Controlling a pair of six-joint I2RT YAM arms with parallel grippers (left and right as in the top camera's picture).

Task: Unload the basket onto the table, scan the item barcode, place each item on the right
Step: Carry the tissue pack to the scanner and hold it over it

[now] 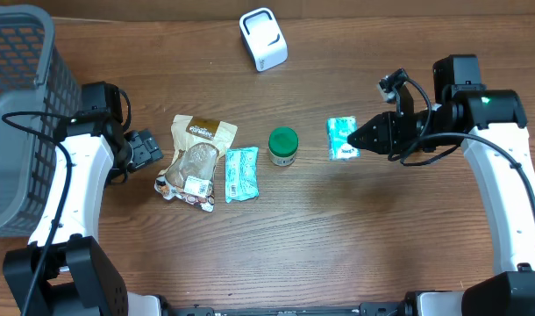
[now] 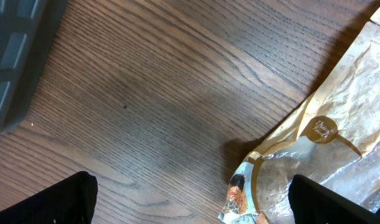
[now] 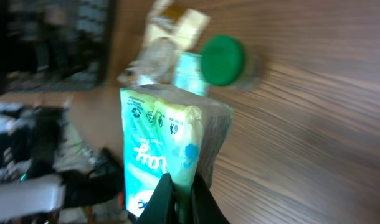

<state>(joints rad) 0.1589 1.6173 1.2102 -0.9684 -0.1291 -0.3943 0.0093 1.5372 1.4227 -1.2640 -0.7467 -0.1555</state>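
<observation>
The wooden table [image 1: 338, 246] carries a gray basket [image 1: 13, 105] at left. The right tool [image 1: 359, 139] grips a green pack [image 1: 339, 132]; the left tool [image 1: 153, 147] is wide open, empty.

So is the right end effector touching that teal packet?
Touching. Right wrist view shows the right end effector pinched shut on the teal packet at its lower edge.

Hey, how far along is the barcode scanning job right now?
Done: the right gripper is shut on a mint-green plastic tissue packet. In hand: the packet is held well short of the white boxy scanner. Left: presenting its barcode there. The brown paper snack bag, second mint-green packet and green-lidded jar lie on the table; the left gripper is open, holding nothing.
</observation>
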